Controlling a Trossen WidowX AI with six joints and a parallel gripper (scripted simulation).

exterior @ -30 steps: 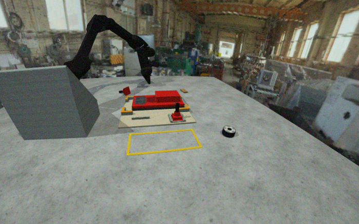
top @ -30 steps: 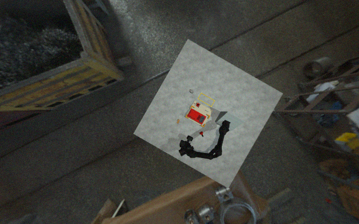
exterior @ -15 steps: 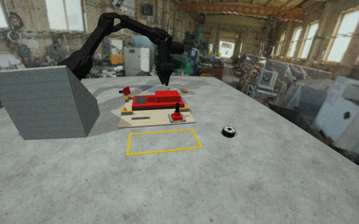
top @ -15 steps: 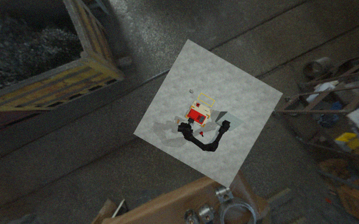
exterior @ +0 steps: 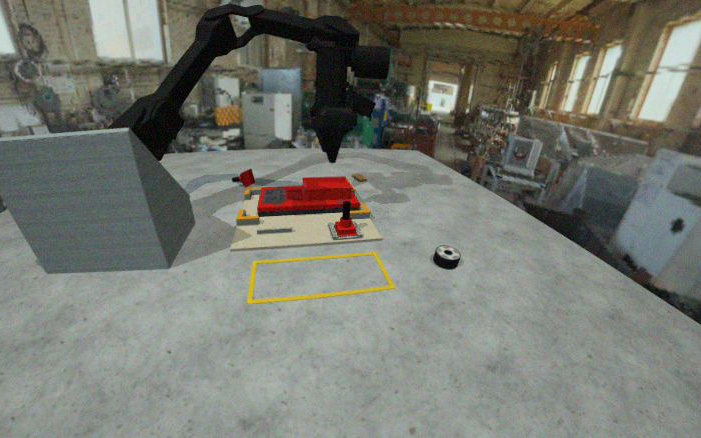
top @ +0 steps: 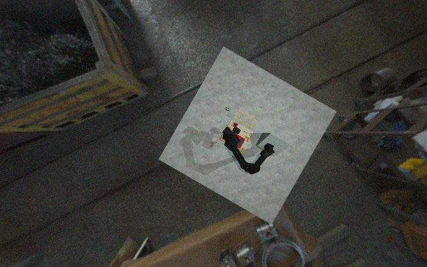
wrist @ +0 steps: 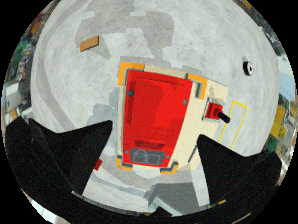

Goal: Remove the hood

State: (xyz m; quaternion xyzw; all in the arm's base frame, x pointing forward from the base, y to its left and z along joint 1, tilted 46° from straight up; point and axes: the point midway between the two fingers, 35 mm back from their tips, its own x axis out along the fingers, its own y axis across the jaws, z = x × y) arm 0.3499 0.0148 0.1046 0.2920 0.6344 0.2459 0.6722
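The toy car's red body point(top: 241, 141) point(exterior: 287, 206) point(wrist: 172, 127) sits between orange corner brackets on a beige board point(exterior: 298, 239) point(wrist: 186, 142). The raised red block point(exterior: 328, 189) point(wrist: 154, 107) on it looks like the hood; its edges are hard to tell. A grey panel point(exterior: 274, 195) point(wrist: 145, 157) is at the other end. My gripper point(exterior: 332, 161) point(wrist: 157, 132) is open and empty, pointing down above the car, touching nothing. The marked area, a yellow outline point(top: 247, 115) point(exterior: 252, 281) point(wrist: 240, 104), holds nothing and lies beside the board.
A red base with a black post point(exterior: 345, 224) point(wrist: 214, 111) stands on the board. A wheel point(top: 228, 108) point(exterior: 446, 256) point(wrist: 248, 68), an orange-brown block point(exterior: 359, 177) point(wrist: 90, 43) and a red-and-black part point(exterior: 247, 177) lie on the table. A big grey wedge point(top: 278, 144) point(exterior: 80, 201) stands beside the board.
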